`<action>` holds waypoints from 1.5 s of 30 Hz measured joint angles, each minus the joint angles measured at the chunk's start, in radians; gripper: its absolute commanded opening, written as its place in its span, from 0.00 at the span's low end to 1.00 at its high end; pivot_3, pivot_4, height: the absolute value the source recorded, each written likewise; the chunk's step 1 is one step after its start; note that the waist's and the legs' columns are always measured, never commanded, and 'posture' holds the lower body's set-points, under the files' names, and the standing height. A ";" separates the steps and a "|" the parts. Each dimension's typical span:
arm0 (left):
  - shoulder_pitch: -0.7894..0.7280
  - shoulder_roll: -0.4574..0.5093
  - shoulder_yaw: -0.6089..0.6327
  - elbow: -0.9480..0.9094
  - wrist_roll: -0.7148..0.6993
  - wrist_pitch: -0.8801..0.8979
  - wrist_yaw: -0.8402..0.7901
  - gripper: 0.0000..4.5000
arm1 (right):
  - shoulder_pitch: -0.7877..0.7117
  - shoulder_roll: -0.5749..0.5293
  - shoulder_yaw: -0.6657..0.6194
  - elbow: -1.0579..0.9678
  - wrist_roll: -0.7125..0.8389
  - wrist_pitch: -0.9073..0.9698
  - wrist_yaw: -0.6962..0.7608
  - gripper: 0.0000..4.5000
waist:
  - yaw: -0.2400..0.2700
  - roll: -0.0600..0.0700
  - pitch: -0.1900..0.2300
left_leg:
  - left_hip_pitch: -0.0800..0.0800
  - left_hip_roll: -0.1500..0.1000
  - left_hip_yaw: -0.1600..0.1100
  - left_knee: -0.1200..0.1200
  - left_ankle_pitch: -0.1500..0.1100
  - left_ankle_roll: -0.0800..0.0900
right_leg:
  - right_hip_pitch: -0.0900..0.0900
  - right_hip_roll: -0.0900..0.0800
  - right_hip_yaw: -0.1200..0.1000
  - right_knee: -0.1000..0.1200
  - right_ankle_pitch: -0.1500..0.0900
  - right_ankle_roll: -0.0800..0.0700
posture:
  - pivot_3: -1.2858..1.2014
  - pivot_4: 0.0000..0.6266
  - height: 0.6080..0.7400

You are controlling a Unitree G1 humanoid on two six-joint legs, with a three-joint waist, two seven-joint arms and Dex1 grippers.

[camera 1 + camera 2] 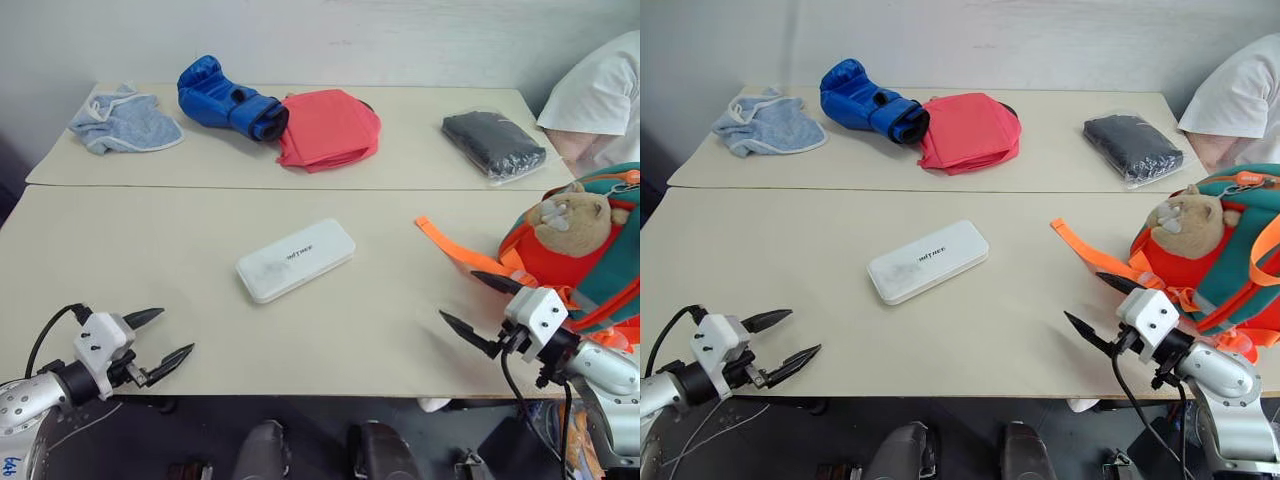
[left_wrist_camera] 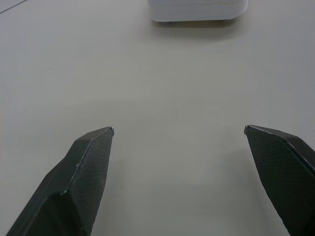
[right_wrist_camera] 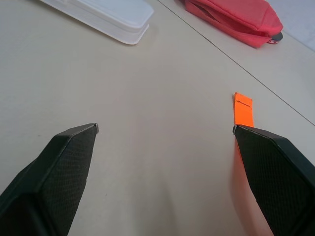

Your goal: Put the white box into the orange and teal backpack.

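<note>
Task status: not begun as far as the views show. The white box (image 1: 295, 260) lies flat on the near table (image 1: 150, 280), roughly midway between the two arms and apart from both, lettering side up. Its long axis runs diagonally, the near end toward the robot's left and the far end angled away toward the right, so it points loosely in the direction of the far right corner. The orange and teal backpack (image 1: 590, 265) stands at the table's right edge, well apart from the box, with one orange strap (image 1: 455, 250) trailing across the tabletop toward the centre; whether its opening is unzipped cannot be determined. The left gripper (image 1: 168, 340) hovers over the near left edge, jaws spread wide and holding nothing. The right gripper (image 1: 478, 310) sits just beside the backpack, jaws likewise fully apart and empty. Remaining work, in my judgement: grasp the box, carry it rightward, insert it.
</note>
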 measured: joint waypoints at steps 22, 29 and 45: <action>-0.124 -0.234 -0.038 -0.116 -0.035 0.229 0.341 0.25 | -0.446 0.265 0.394 0.009 -0.243 0.517 -0.463 0.48 | 0.004 -0.001 -0.001 | -0.002 -0.001 0.000 0.002 0.002 -0.003 | -0.003 0.000 -0.001 0.003 0.000 0.000 | 0.52 0.24 1.00; -0.261 -0.330 -0.127 -0.140 0.005 0.372 0.526 0.00 | -0.542 0.369 0.409 0.268 -0.363 0.408 -0.610 0.01 | -0.004 -0.001 -0.001 | -0.003 -0.001 0.001 0.003 0.003 -0.004 | -0.004 0.001 0.000 0.009 0.000 0.000 | 0.52 0.24 1.00; -0.361 -0.357 -0.208 -0.208 -0.014 0.639 0.615 0.00 | -0.709 0.391 0.457 0.537 -0.341 0.133 -0.342 0.01 | 0.000 -0.002 -0.001 | -0.003 0.000 0.002 0.002 0.004 -0.005 | -0.005 0.001 0.000 0.010 0.000 0.000 | 0.52 0.24 1.00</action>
